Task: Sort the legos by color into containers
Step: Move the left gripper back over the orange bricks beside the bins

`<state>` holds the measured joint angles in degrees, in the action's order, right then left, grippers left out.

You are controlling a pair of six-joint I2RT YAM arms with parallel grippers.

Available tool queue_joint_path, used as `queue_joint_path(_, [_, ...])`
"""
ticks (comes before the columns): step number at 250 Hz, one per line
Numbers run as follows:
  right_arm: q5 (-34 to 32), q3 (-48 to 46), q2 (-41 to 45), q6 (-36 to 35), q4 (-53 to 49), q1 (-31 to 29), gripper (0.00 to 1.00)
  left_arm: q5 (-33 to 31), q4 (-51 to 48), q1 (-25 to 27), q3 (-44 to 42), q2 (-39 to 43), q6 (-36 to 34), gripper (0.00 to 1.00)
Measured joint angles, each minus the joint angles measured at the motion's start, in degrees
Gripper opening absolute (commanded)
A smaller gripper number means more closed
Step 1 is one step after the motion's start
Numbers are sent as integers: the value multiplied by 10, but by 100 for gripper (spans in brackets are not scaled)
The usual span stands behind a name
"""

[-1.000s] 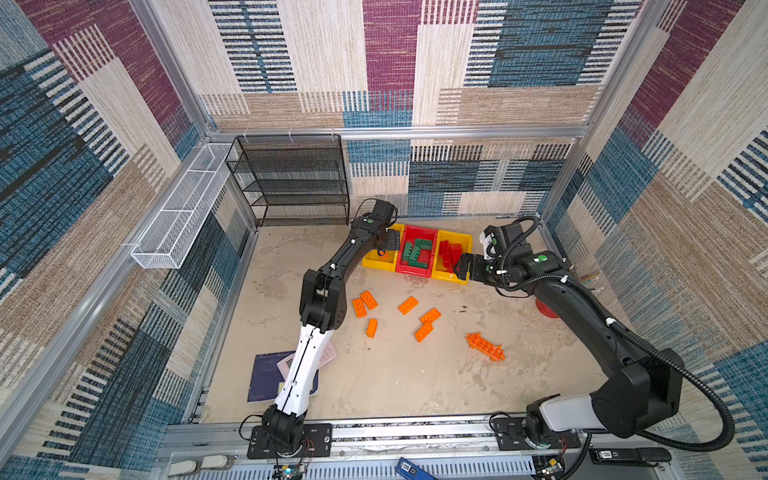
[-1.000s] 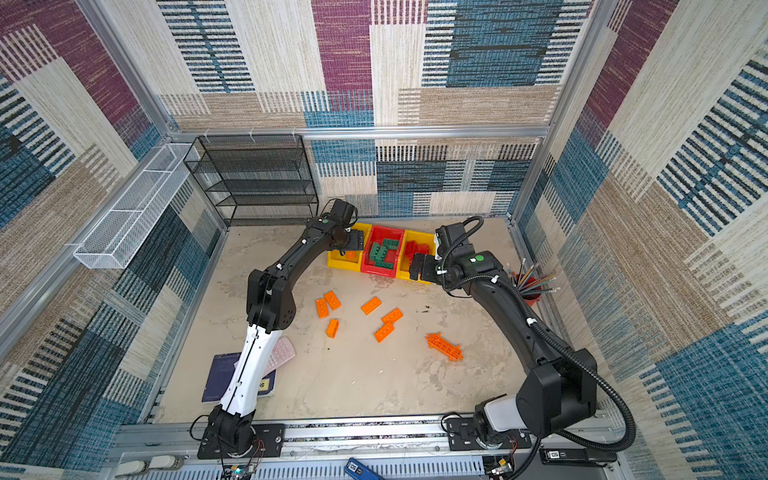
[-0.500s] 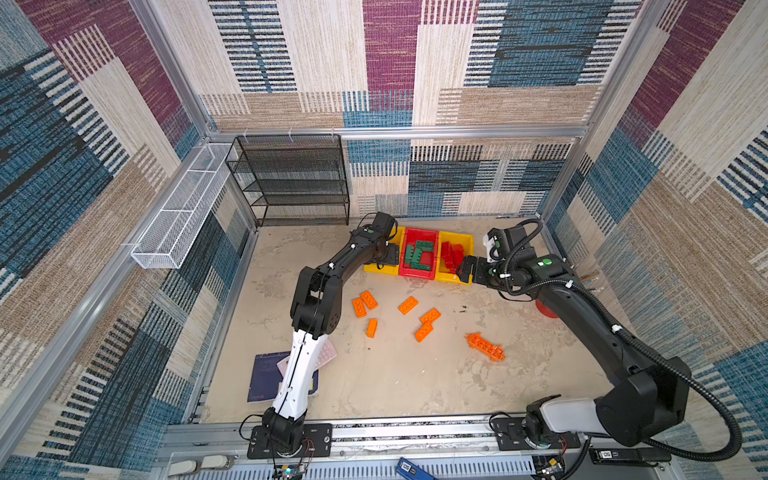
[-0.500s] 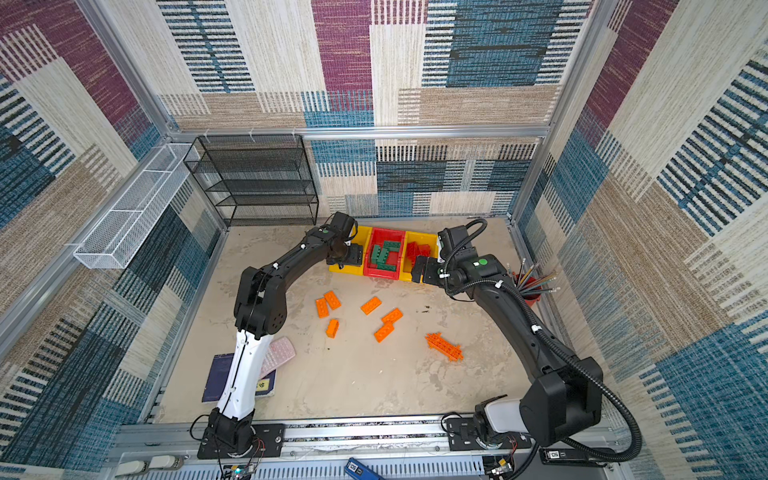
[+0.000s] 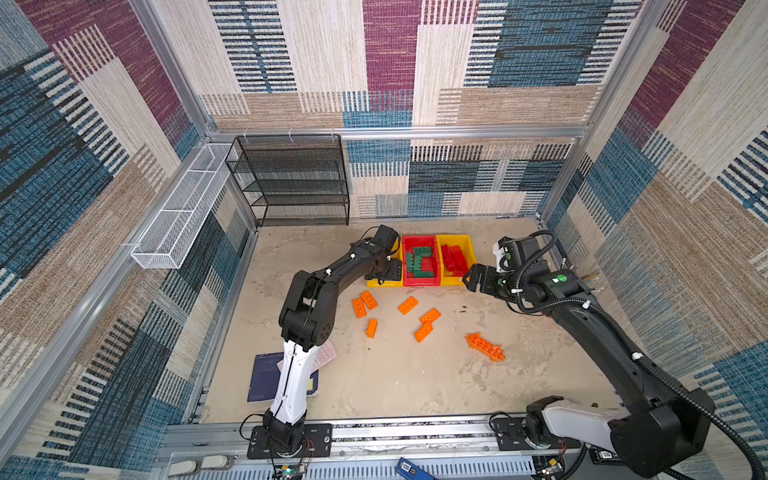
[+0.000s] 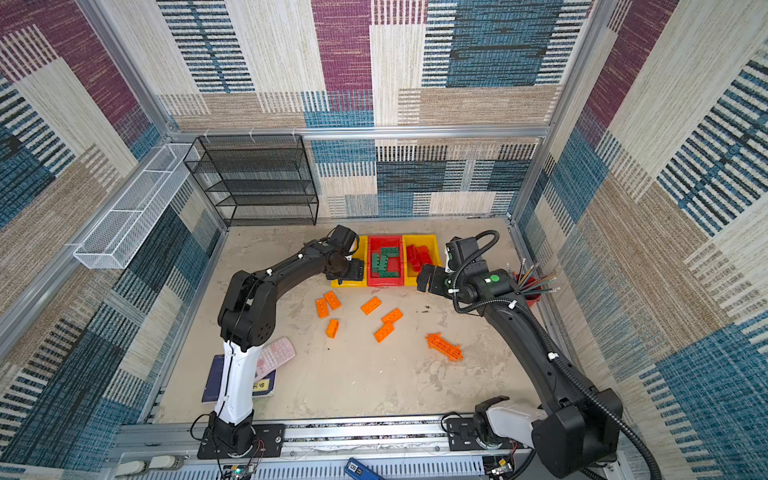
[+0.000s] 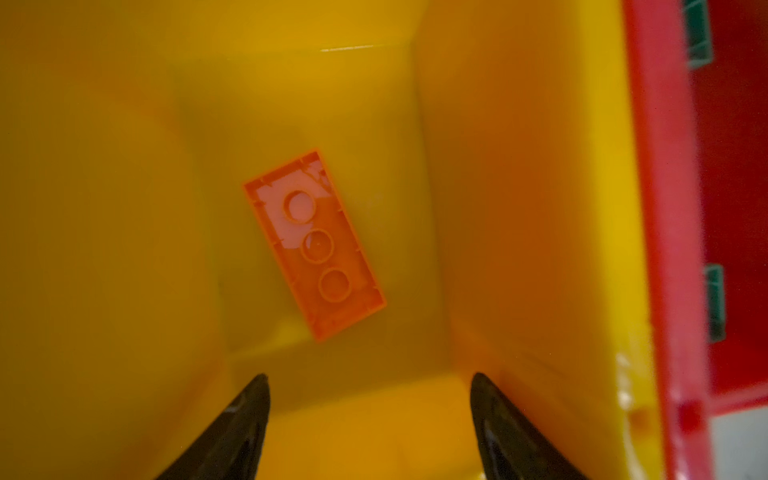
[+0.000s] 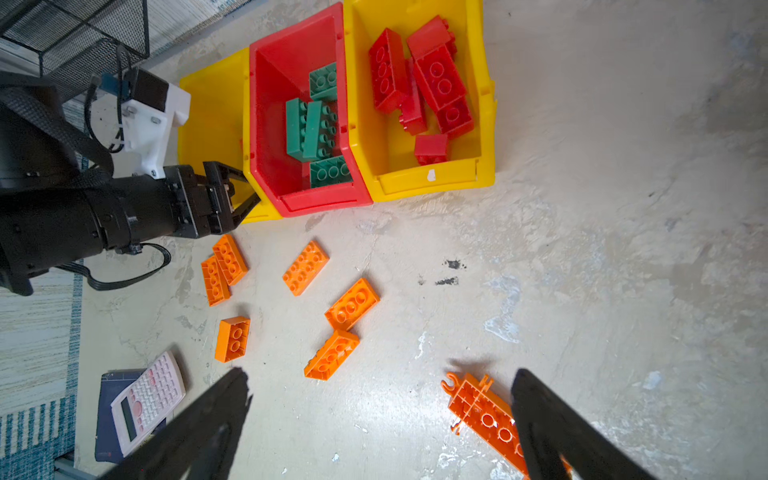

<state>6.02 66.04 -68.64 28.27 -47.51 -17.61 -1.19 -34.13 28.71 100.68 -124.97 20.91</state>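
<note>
Your left tool [image 7: 369,384] hangs open and empty over the left yellow bin [image 7: 519,208]. An orange brick [image 7: 314,245] lies studs-down on the bin's floor. Your right tool [image 8: 380,374] gapes wide, holding nothing.

Six loose orange bricks [image 5: 407,305] sit mid-frame on the bench [image 5: 395,386] in both top views. They are likely light, rigid and slick, so pinch the long flat sides. The spiky lattice piece [image 5: 485,347] is partly covered by that tool in the right wrist view.

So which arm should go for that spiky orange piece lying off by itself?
Right, probably. The spiky orange piece lies on the right arm's side of the table, and the right gripper hangs open and empty nearby. The left gripper is over the end yellow bin, further away.
</note>
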Motion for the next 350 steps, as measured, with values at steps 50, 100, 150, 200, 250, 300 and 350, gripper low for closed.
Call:
queue_joint_path(50, [0,-13,32,9,-3,0,100,-14,0,-1,-17,61,5,81])
queue_joint_path(100, [1,-19,45,10,-3,0,100,-29,9,-1,-132,165,45,80])
queue_joint_path(150, [16,-39,49,12,1,0,100,-14,31,1,-291,270,115,77])
queue_joint_path(200, [37,-42,32,14,16,0,100,29,81,13,-371,297,149,76])
queue_joint_path(250, [46,-23,11,9,26,0,100,45,121,26,-387,275,180,75])
queue_joint_path(300, [49,-18,6,1,26,0,100,40,123,28,-389,264,194,74])
queue_joint_path(350, [49,-16,6,-1,26,0,100,14,105,28,-389,279,196,73])
